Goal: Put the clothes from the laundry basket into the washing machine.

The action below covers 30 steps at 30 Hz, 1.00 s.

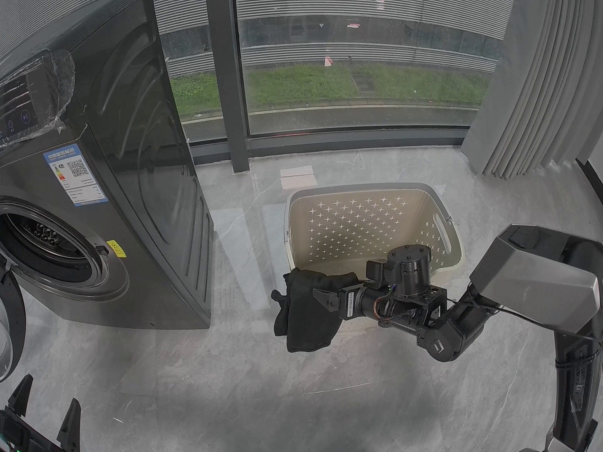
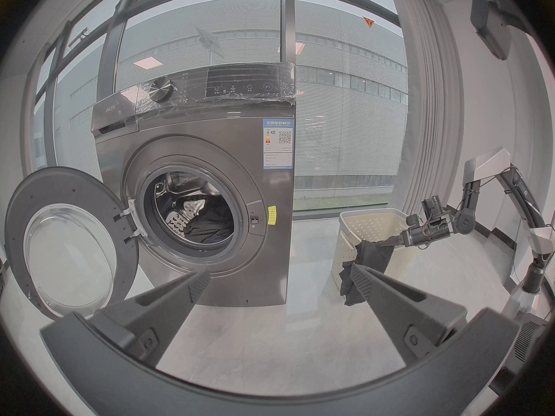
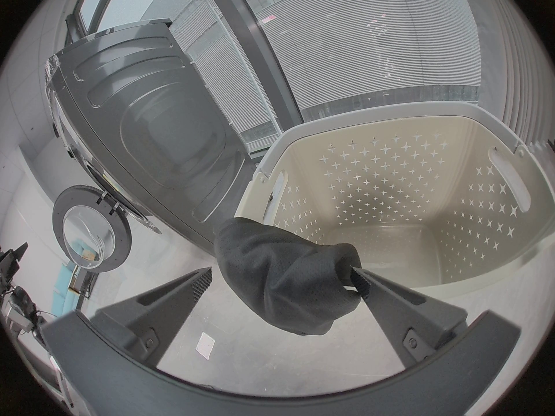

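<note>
A dark garment (image 1: pixel 308 312) hangs draped over the near left rim of the cream laundry basket (image 1: pixel 370 191). My right gripper (image 1: pixel 321 297) stands open, and the garment (image 3: pixel 283 278) lies between its spread fingers and clings to one fingertip (image 3: pixel 361 281). The basket (image 3: pixel 404 114) looks bare inside. The grey washing machine (image 1: pixel 94 208) stands to the left with its round door (image 2: pixel 69 238) swung open and dark clothes in the drum (image 2: pixel 199 218). Low at the near left my left gripper (image 1: pixel 44 406) is open and holds nothing, facing the machine (image 2: pixel 231 145) from a distance.
A glass window wall with a dark post (image 1: pixel 227 70) runs behind the basket. Grey curtains (image 1: pixel 534 76) hang at the back right. Bare tiled floor (image 1: pixel 239 378) lies between the machine and the basket.
</note>
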Available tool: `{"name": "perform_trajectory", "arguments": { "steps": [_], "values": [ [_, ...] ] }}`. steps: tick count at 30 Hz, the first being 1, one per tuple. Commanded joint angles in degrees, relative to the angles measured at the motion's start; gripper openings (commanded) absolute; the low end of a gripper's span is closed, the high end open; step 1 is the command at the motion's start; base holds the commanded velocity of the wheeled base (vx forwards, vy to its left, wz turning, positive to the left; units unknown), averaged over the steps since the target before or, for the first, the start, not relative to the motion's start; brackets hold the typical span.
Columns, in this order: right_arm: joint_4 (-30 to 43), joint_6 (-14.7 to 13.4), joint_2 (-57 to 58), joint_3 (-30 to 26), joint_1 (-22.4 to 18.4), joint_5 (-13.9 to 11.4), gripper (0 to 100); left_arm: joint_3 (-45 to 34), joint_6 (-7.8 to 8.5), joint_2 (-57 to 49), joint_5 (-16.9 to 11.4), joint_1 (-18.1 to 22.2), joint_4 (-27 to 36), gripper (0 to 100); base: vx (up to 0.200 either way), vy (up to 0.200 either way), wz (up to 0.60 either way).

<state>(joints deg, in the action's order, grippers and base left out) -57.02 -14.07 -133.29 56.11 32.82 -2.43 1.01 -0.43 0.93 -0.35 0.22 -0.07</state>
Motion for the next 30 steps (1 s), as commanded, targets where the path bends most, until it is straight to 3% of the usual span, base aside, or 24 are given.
{"name": "perform_trajectory", "arguments": {
  "steps": [1,3,4,18,25,26,30],
  "values": [
    [-0.03,0.01,-1.71,1.63,-0.21,-0.04,100,-0.92,-0.01,-0.75,0.0,0.04,-0.01,100,0.0,0.0,0.0],
    [-0.03,0.01,-1.8,2.25,-0.21,-0.04,100,-0.92,-0.01,-0.66,0.0,0.04,-0.01,100,0.0,0.0,0.0],
    [0.06,0.01,-1.97,2.51,-0.21,-0.04,0,-0.92,-0.01,-0.75,0.0,0.04,-0.01,100,0.0,0.0,0.0],
    [-0.11,-0.17,-1.0,1.89,0.05,-0.04,0,-0.92,-0.1,-0.75,-0.09,0.04,-0.01,100,0.0,0.0,0.0],
    [-0.99,0.36,10.25,-4.26,0.58,0.84,0,-0.92,-0.19,-0.75,-0.09,0.04,-0.01,100,0.0,0.0,0.0],
    [-2.49,1.24,13.94,-6.63,0.93,2.16,0,-0.92,-0.1,-0.75,-0.09,0.04,-0.01,100,0.0,0.0,0.0],
    [-6.53,1.59,20.97,-10.32,1.99,2.6,0,-0.92,-0.19,-0.75,-0.09,0.04,-0.01,100,0.0,0.0,0.0]
  ]
}}
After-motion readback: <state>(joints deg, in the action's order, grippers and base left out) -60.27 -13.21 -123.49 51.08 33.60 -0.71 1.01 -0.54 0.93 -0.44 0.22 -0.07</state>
